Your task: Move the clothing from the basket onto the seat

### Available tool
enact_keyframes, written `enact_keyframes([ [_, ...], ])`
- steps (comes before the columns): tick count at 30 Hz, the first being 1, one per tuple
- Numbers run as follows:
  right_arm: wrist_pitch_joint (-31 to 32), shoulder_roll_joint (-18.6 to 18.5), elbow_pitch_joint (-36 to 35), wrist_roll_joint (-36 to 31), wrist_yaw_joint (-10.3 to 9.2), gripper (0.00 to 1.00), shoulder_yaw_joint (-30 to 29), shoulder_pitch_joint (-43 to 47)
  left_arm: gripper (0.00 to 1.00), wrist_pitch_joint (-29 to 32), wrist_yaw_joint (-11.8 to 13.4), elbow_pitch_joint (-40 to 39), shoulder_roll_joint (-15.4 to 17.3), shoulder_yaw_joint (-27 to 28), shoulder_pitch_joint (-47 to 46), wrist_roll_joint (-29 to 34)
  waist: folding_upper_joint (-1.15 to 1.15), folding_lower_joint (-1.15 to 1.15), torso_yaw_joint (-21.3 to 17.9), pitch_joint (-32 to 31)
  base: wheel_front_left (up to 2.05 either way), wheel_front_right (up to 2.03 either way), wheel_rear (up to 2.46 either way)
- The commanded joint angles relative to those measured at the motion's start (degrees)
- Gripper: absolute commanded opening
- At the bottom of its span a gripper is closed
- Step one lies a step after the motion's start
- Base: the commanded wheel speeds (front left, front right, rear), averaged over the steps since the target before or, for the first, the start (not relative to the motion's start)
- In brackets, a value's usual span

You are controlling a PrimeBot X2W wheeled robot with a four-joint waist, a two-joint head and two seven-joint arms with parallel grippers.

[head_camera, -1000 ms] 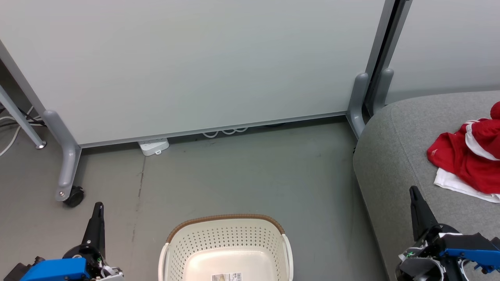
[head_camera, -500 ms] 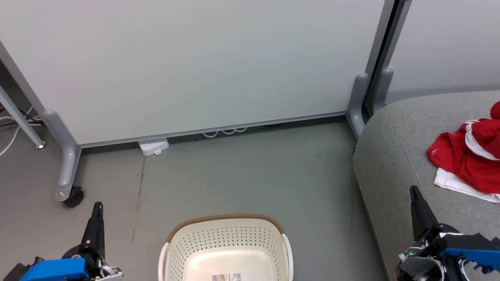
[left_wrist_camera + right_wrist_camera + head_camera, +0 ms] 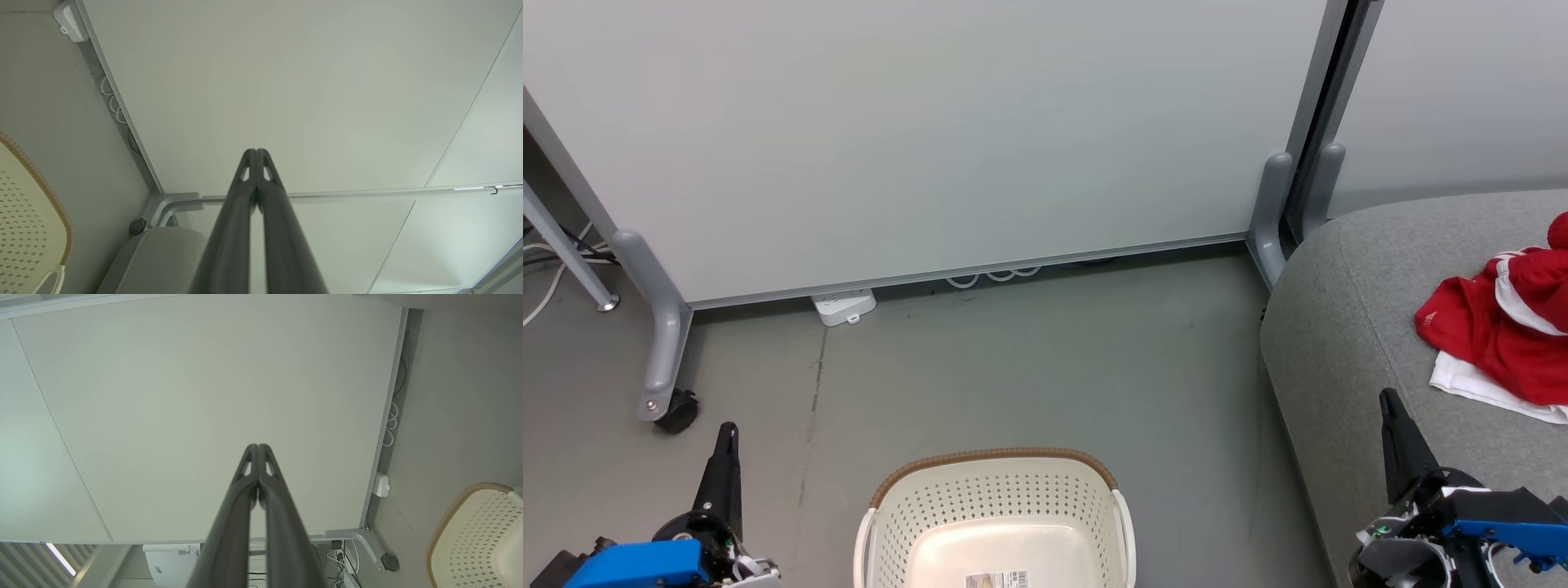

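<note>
I see left claw (image 3: 728, 431) and right claw (image 3: 1385, 398) pinched together, pointing at the partition (image 3: 931, 147). Clothing (image 3: 1499, 331) lies crumpled on the seat (image 3: 1339, 327), long axis indeterminate; basket (image 3: 992, 490) handles sit left-right.

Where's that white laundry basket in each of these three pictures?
Head view: basket at bottom centre.
Left wrist view: basket at the lower left edge.
Right wrist view: basket in the lower right corner.
Shared landmark: white box at the partition's foot; top left in the left wrist view, mid right in the right wrist view.
</note>
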Motion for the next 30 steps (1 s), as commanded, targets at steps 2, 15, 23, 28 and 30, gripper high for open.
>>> enact_keyframes([
  [2, 0.2, 0.2, -0.2, 0.2, -0.02, 0.00, -0.1, -0.6, 0.00, 0.3, -0.4, -0.2, 0.3, 0.1, -0.7, -0.2, 0.00, 0.00, 0.0, 0.0, 0.00, 0.00, 0.00],
  [15, 0.2, 0.2, -0.2, 0.2, -0.02, 0.00, 0.0, -0.6, 0.00, 0.3, -0.4, -0.2, 0.3, 0.1, -0.7, -0.2, 0.00, 0.00, 0.0, 0.0, 0.00, 0.00, 0.00],
  [23, 0.2, 0.2, -0.2, 0.2, -0.02, 0.00, 0.0, -0.6, 0.00, 0.3, -0.4, -0.2, 0.3, 0.1, -0.7, -0.2, 0.00, 0.00, 0.0, 0.0, 0.00, 0.00, 0.00],
  [28, 0.2, 0.2, -0.2, 0.2, -0.02, 0.00, 0.0, -0.6, 0.00, 0.3, -0.4, -0.2, 0.3, 0.1, -0.7, -0.2, 0.00, 0.00, 0.0, 0.0, 0.00, 0.00, 0.00],
  [30, 0.2, 0.2, -0.2, 0.2, -0.02, 0.00, 0.0, -0.6, 0.00, 0.3, -0.4, -0.2, 0.3, 0.1, -0.7, -0.2, 0.00, 0.00, 0.0, 0.0, 0.00, 0.00, 0.00],
])
